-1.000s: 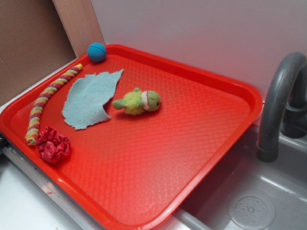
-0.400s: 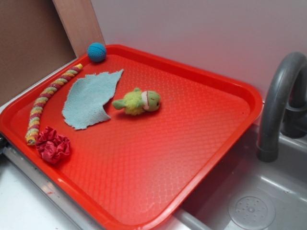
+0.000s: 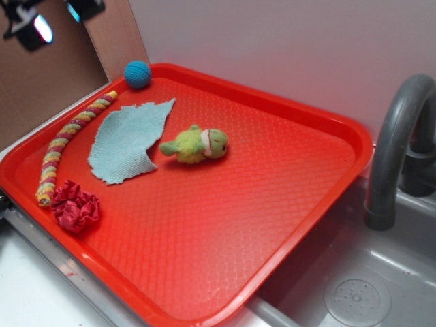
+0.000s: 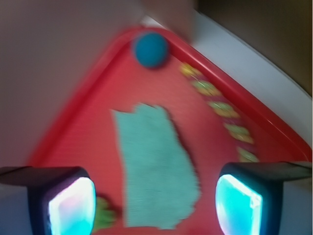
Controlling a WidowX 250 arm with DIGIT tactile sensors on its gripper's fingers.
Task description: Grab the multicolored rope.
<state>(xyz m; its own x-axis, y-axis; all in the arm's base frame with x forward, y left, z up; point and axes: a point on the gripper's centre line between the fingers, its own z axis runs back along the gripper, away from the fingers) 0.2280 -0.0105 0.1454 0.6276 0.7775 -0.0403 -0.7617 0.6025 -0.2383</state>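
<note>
The multicolored rope (image 3: 63, 142) lies curved along the left edge of the red tray (image 3: 272, 197), banded red, yellow, green and pink. In the blurred wrist view the rope (image 4: 222, 110) runs down the right side. My gripper (image 3: 51, 19) shows only at the top left corner of the exterior view, high above the tray's back left. In the wrist view the gripper (image 4: 155, 205) is open, its two glowing fingers (image 4: 238, 203) far apart over the blue cloth (image 4: 156, 166), with nothing between them.
A blue cloth (image 3: 127, 140) lies beside the rope, a red scrunchie (image 3: 75, 206) at the rope's near end, a teal ball (image 3: 137, 73) at the tray's back corner, a yellow-green plush toy (image 3: 196, 144) mid-tray. A grey faucet (image 3: 395, 150) and sink (image 3: 354, 293) stand right.
My gripper has come into the exterior view at the top left corner; earlier it was out of view. The things on the tray have not moved.
</note>
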